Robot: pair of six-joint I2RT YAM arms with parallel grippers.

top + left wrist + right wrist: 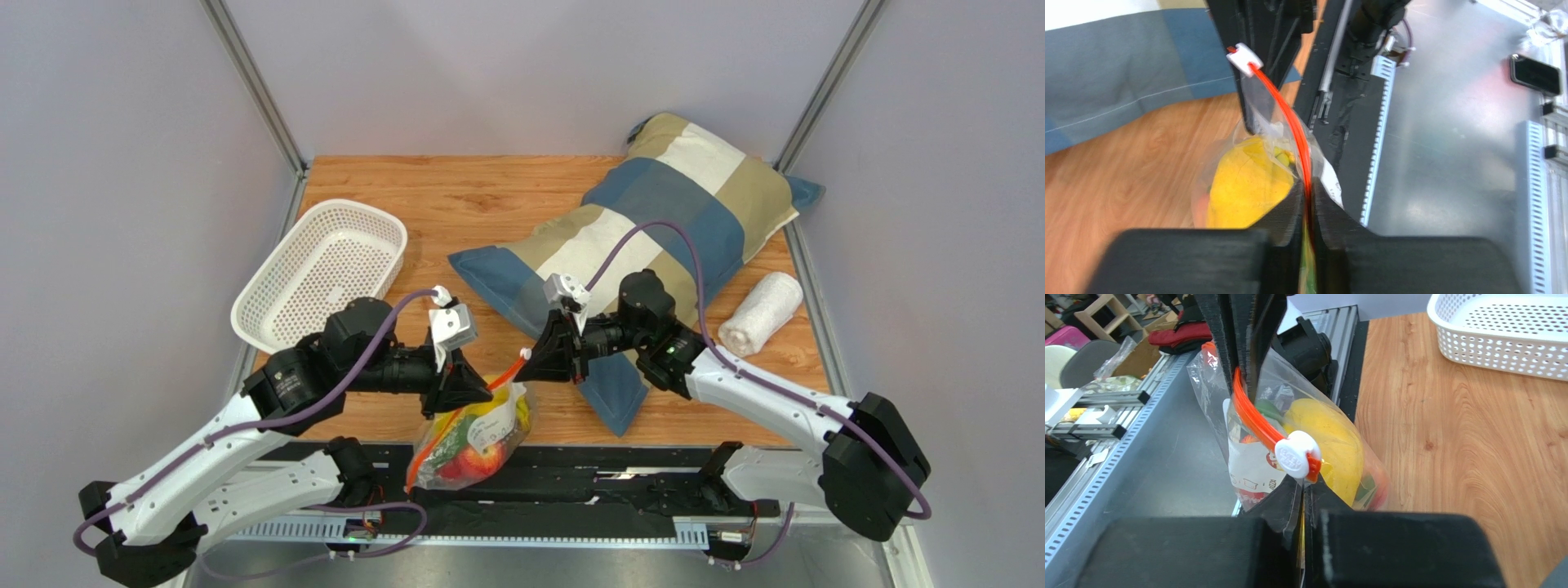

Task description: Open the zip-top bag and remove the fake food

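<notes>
The zip-top bag (472,439) hangs at the table's near edge, held up by both grippers, with its orange-red zipper strip (1290,122) stretched between them. My left gripper (482,390) is shut on the strip, as the left wrist view (1308,199) shows. My right gripper (530,358) is shut on the bag's edge just under the white slider (1296,454), as the right wrist view (1303,493) shows. The fake food is inside: a yellow piece (1333,438) that also shows in the left wrist view (1247,184), a red apple (472,463), and some green. The strip looks closed along its visible length.
A white mesh basket (321,267) stands at the left and shows in the right wrist view (1499,337). A blue and cream pillow (662,221) lies at the back right, with a rolled white towel (761,314) beside it. A black rail (613,472) runs along the near edge.
</notes>
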